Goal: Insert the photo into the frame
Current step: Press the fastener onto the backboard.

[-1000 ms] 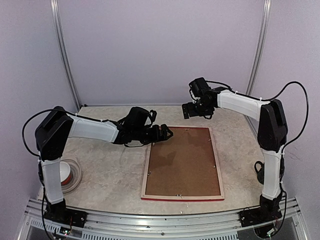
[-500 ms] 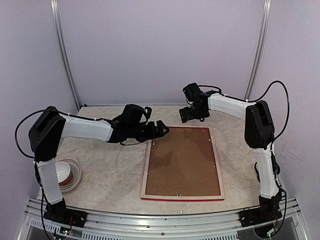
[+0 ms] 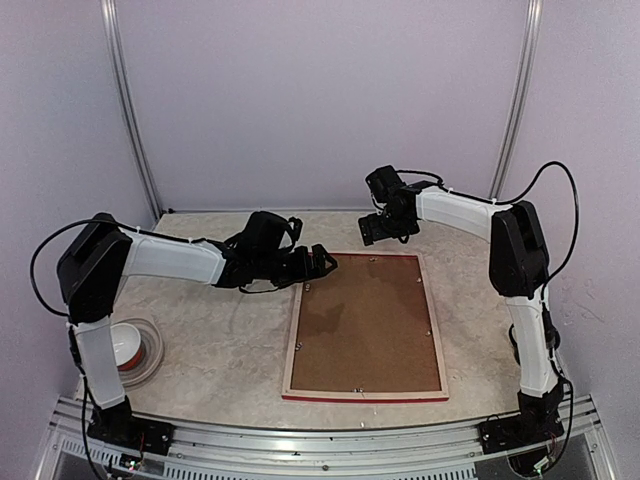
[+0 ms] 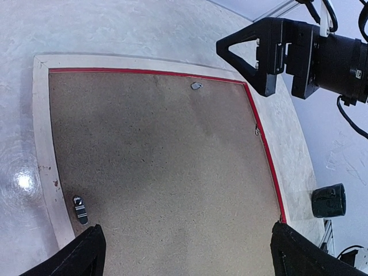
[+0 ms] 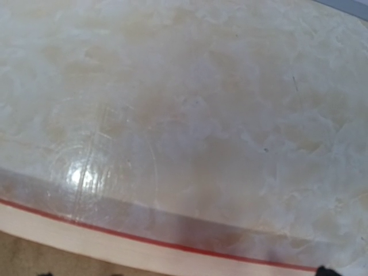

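The frame (image 3: 292, 346) lies face down in the middle of the table, pale wood rear up and a red edge showing at the front. A brown backing board (image 3: 365, 325) with small clips fills it. The photo is out of view. My left gripper (image 3: 322, 262) hovers open at the frame's far left corner. In the left wrist view its fingers (image 4: 86, 256) stand wide apart over the board (image 4: 155, 161). My right gripper (image 3: 385, 228) hangs open just beyond the frame's far edge (image 5: 115, 244), holding nothing. It also shows in the left wrist view as a black right gripper (image 4: 261, 54).
A small white bowl (image 3: 135, 347) sits inside a ring at the table's near left. Metal clips (image 4: 80, 208) hold the board at its edges. A black mug (image 4: 329, 200) stands on the table's right side. Bare marbled tabletop (image 5: 190, 103) runs beyond the frame.
Over the second the right arm swung left and in toward the frame's far edge, and the left gripper drew back slightly left. Both grippers stayed open. The frame has not moved.
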You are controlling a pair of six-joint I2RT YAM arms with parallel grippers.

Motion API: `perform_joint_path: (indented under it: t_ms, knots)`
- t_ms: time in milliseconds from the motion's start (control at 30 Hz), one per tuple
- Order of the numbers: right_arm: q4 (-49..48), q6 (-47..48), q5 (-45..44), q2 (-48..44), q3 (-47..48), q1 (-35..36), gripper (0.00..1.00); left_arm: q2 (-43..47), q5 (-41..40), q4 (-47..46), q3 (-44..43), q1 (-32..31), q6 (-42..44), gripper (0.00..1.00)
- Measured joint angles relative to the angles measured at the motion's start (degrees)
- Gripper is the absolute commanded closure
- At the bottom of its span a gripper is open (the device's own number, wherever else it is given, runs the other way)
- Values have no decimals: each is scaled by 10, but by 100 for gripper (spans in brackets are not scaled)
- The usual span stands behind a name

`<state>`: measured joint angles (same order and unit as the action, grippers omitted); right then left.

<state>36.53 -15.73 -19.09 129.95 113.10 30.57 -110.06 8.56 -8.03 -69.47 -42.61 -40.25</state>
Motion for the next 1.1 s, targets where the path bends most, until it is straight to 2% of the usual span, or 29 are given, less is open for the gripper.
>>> perform_joint_path:
  t_ms: [600,900,1100]
  knots:
    - [-3,11,2,0,-9,-1,1,5,-5,4,-1,-3,1,1]
    - [-4,24,7,-4,-16,-18,1,5,1,10,-51,6,8,1]
    - [-4,30,12,-9,-17,-26,1,-2,4,9,-52,6,13,1]
